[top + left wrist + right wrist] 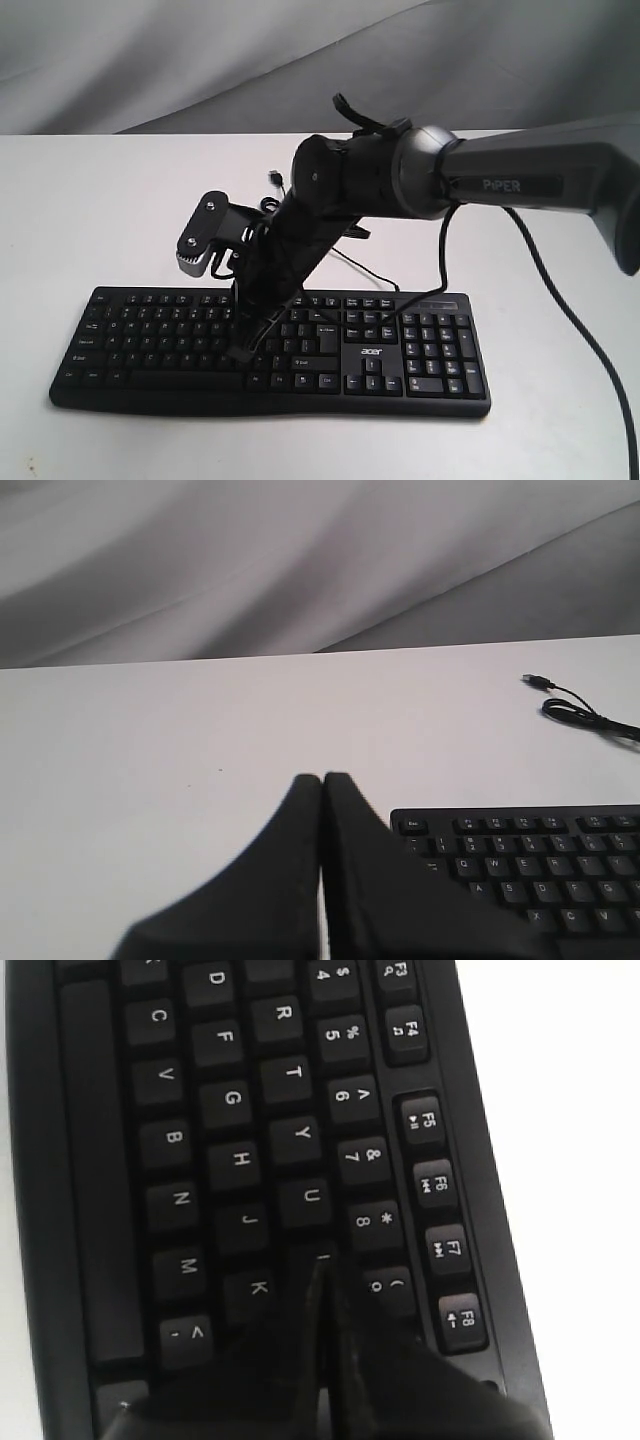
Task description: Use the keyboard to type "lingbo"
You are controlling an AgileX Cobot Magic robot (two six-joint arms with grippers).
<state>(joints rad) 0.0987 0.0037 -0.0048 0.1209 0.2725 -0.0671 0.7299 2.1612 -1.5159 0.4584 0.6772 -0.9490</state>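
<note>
The black keyboard (372, 353) with white legends and an acer logo lies across the white table. My right gripper (241, 352) reaches down over its letter block, fingers pressed together with nothing between them. In the right wrist view the keyboard (232, 1100) fills the frame, and the right gripper (322, 1263) has its tip on the I key, between U and the hidden O, below 8. My left gripper (322, 778) is shut and empty, standing off the Esc corner of the keyboard (540, 870). The left arm does not show in the exterior view.
The keyboard's thin black cable (585, 712) coils on the table behind it and ends in a loose USB plug (537, 681). The right arm (500, 180) spans the scene from the right, with its own cable (570, 310) hanging down. Grey cloth backs the table.
</note>
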